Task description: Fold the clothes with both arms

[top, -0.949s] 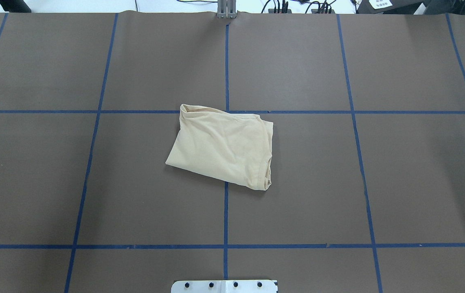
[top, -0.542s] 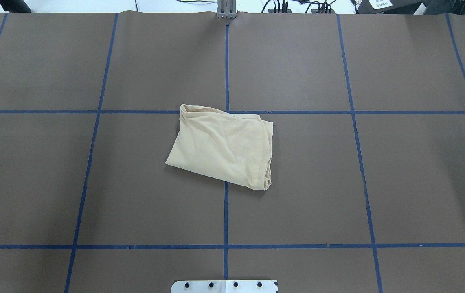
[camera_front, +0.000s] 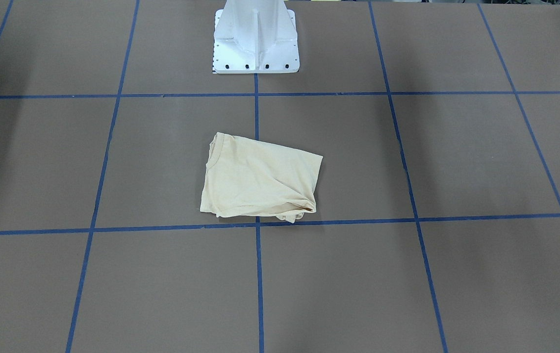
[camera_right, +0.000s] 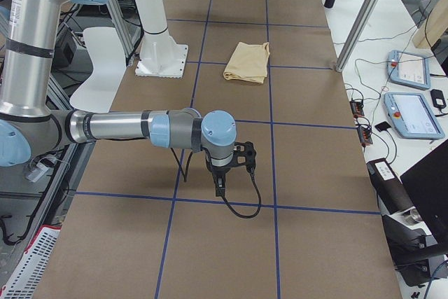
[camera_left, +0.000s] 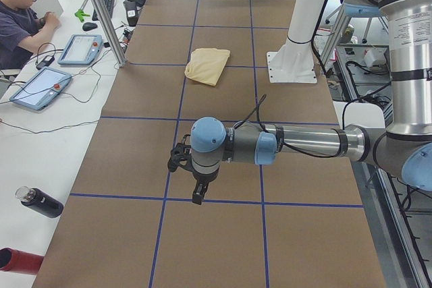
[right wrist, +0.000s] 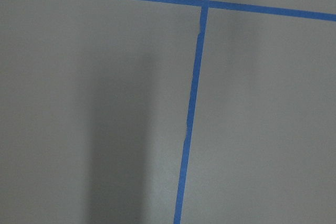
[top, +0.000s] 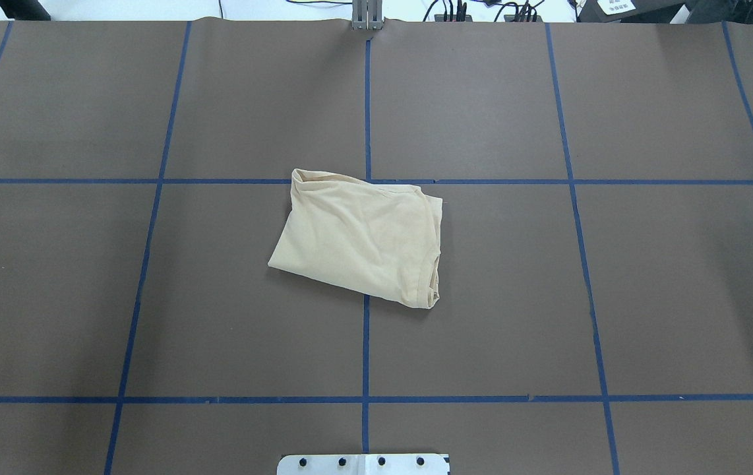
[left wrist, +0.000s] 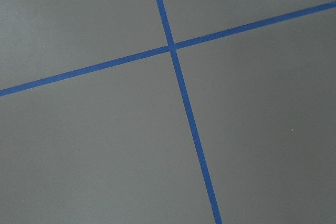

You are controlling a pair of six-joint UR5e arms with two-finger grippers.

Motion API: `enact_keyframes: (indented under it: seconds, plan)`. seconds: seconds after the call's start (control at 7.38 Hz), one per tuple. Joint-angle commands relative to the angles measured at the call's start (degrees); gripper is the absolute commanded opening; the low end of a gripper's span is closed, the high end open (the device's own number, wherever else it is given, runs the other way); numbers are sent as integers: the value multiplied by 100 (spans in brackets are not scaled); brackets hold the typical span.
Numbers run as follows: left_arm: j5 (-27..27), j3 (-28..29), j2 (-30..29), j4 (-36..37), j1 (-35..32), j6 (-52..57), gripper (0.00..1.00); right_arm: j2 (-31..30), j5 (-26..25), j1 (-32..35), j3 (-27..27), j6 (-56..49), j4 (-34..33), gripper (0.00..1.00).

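The cream-yellow T-shirt (top: 363,241) lies folded into a compact, slightly skewed rectangle at the middle of the brown table (top: 152,297). It also shows in the front view (camera_front: 260,181). Its collar is at the right near corner in the overhead view. No print shows. Neither arm reaches into the overhead or front view. The left gripper (camera_left: 196,197) hangs over the table's left end, far from the shirt (camera_left: 208,65). The right gripper (camera_right: 219,188) hangs over the right end, far from the shirt (camera_right: 247,62). Both are open. Both wrist views show only table and blue tape.
The white pedestal base (camera_front: 255,39) stands on the robot's side of the shirt. Blue tape lines (top: 365,343) grid the table. An operator (camera_left: 20,5) sits beyond the far edge beside teach pendants (camera_left: 40,89) and a black bottle (camera_left: 37,202).
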Motion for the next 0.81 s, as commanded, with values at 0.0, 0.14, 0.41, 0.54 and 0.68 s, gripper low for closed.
enact_keyframes:
  seconds: [0.0,0.14,0.41,0.54,0.68]
  plan:
    - [3,18,0,0,0,-41,100,2,-5,0,6,1,0,100]
    - [3,140,0,-9,9,-24,100,-6,-5,0,6,1,0,100]
    - [3,141,0,-9,9,-41,100,2,-5,0,6,1,0,100]
    - [12,150,0,0,0,-33,100,2,-5,0,6,1,9,100]
    - [12,150,0,0,9,-33,100,2,-5,0,14,1,9,100]
